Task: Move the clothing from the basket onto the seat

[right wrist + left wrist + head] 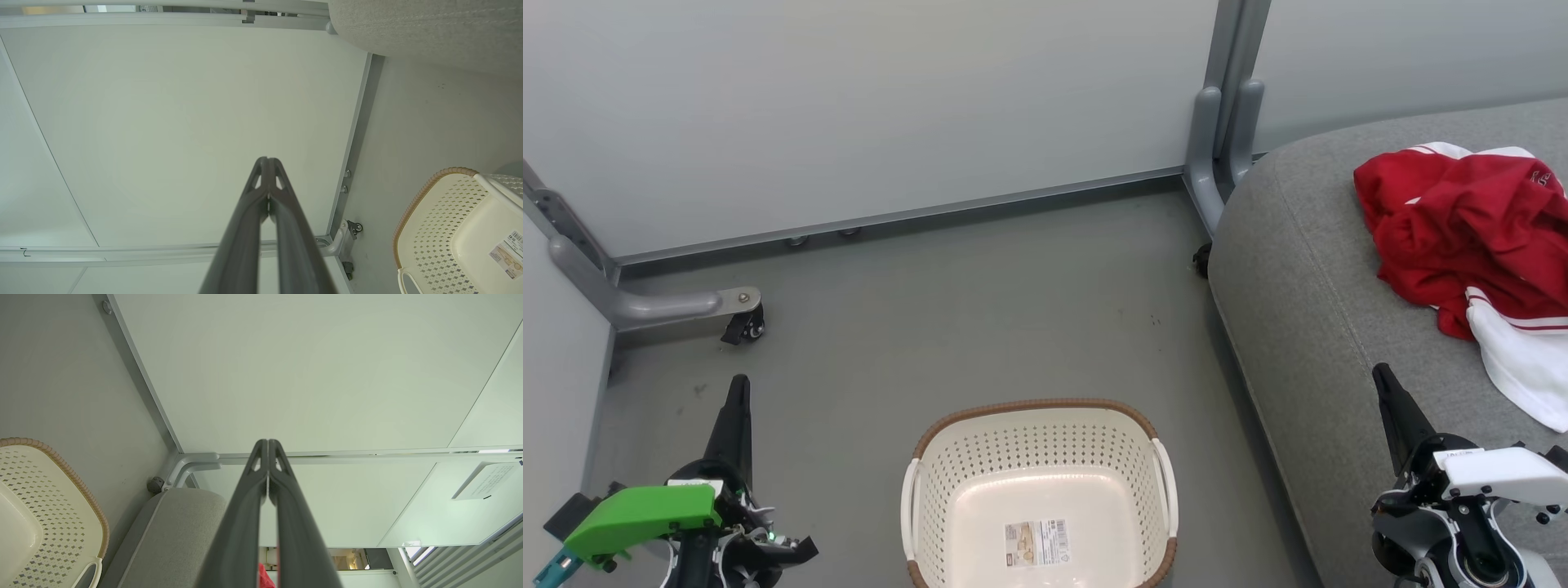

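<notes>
The clothing [1462, 220] lies as a crumpled red heap with white stripes and panels on the seat [1298, 310], at two o'clock in the head view. The basket [1033, 445], at six o'clock, holds just its label [1036, 542], so the task looks unfinished. The left gripper [738, 392] at eight o'clock and the right gripper [1384, 384] at four o'clock are both closed on nothing.
</notes>
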